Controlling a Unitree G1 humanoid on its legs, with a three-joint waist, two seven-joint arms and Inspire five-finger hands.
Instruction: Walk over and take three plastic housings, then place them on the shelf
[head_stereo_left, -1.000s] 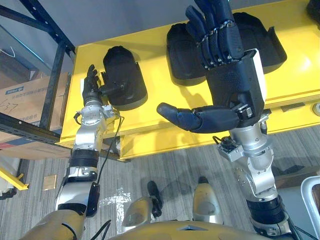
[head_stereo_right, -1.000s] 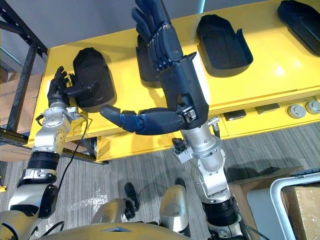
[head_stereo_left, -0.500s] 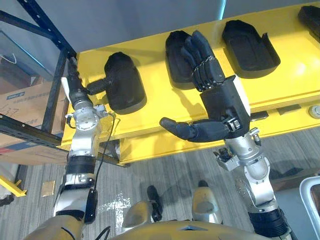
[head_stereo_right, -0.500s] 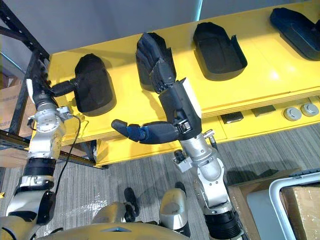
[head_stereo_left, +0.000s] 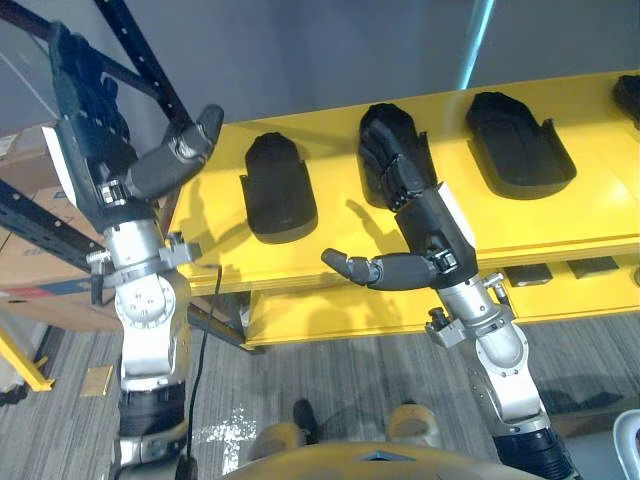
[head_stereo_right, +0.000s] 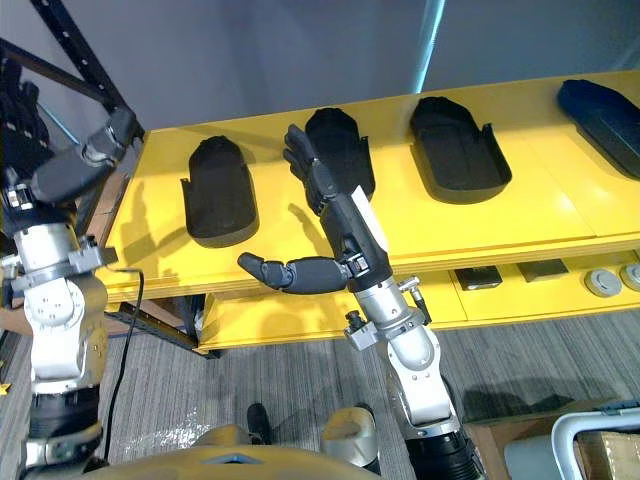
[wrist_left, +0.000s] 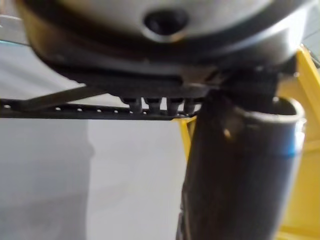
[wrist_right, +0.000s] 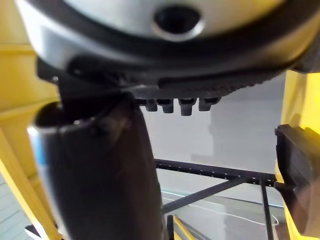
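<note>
Worktop: a long yellow worktop (head_stereo_left: 600, 205) runs across the middle of the frame and carries the parts in a row.
Floor: a grey carpeted floor (head_stereo_left: 330, 385) takes the lower strip beneath it.
Rack: a dark perforated metal rack (head_stereo_left: 150, 65) slants through the upper left corner; it is probably the shelf the task names.
Housings: three black moulded plastic shells lie flat and well apart on the worktop: the left housing (head_stereo_left: 280, 190) left of centre, the middle housing (head_stereo_left: 385, 125) at upper centre and the right housing (head_stereo_left: 518, 148) toward the upper right. A darker blue shell (head_stereo_right: 600, 110) sits at the far right edge.
Right hand: the right hand (head_stereo_left: 425, 215), at centre frame, is spread wide, with straight fingers over the near end of the middle housing and the thumb out to the left. It grips nothing, and whether it touches the housing cannot be told.
Left hand: the left hand (head_stereo_left: 95, 155), at upper left, is raised before the rack, wide open and empty.
Progress: the walk-up looks finished. No housing is lifted and none has reached the shelf, so all three pick-ups and placements appear to remain, beginning most likely with the middle housing.
</note>
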